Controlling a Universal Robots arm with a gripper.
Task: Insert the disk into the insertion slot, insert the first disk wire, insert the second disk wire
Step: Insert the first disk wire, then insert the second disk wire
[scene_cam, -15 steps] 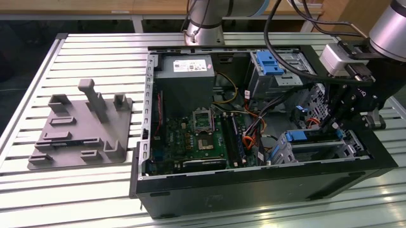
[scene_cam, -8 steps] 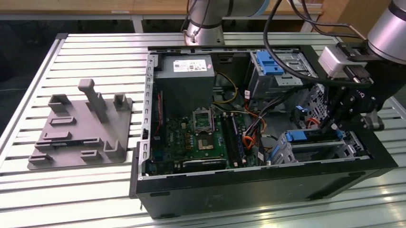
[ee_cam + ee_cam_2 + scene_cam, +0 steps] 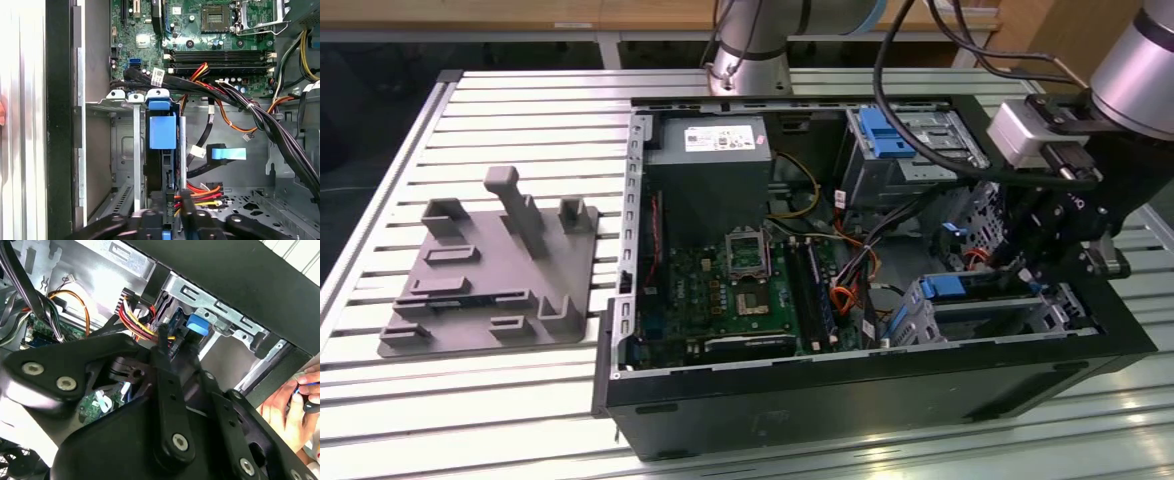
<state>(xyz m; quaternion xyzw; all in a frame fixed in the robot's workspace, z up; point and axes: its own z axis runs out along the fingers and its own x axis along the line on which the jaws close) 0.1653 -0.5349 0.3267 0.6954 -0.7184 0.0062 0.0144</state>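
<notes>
PC case (image 3: 854,395) lies open on slatted desk (image 3: 520,120). Disk (image 3: 162,132) sits edge-up in insertion slot (image 3: 136,150), w/ its blue carrier tab toward motherboard (image 3: 200,25). In exterior view, slot is in the case's near corner, on the exterior view's right. End effector (image 3: 169,212) is right at disk's end opposite the tab, beside red/yellow/orange wire bundle (image 3: 202,191). Its fingers are apart. Blue flat cable (image 3: 227,153) hangs apart from disk. Grey fixture (image 3: 494,270) sits on desk beside case. Person's hand (image 3: 280,410) is just outside case wall.
</notes>
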